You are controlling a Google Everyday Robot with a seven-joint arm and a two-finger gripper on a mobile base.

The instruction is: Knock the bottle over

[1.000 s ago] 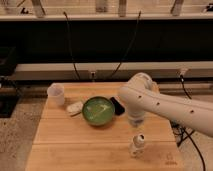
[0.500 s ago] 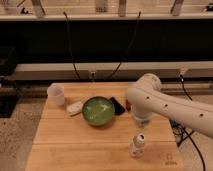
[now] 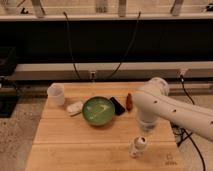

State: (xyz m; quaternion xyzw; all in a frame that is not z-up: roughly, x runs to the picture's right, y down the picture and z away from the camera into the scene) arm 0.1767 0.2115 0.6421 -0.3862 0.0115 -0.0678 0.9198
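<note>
While my arm hangs over the right side of the desk, here's the count: one bottle, one cup, one bowl, plus three small bits near the bowl. The bottle is the small whitish one with a dark top, sitting on the front right part of the desk, apart from everything else. It looks tilted a bit, though I can't say for sure whether it's upright or leaning.

My jaws are right above the bottle, at the bottom end of the arm, and honestly I can't tell if they're open or closed or whether they touch the bottle.

Other stuff: one white cup at the back left corner, well apart from the bottle. One green bowl in the middle. One small pale thing just beside the bowl's left edge. One flat black thing touching or nearly touching the bowl's right edge, and one dark red long thing just right of that, near my arm. Two cables hang down behind the desk.
</note>
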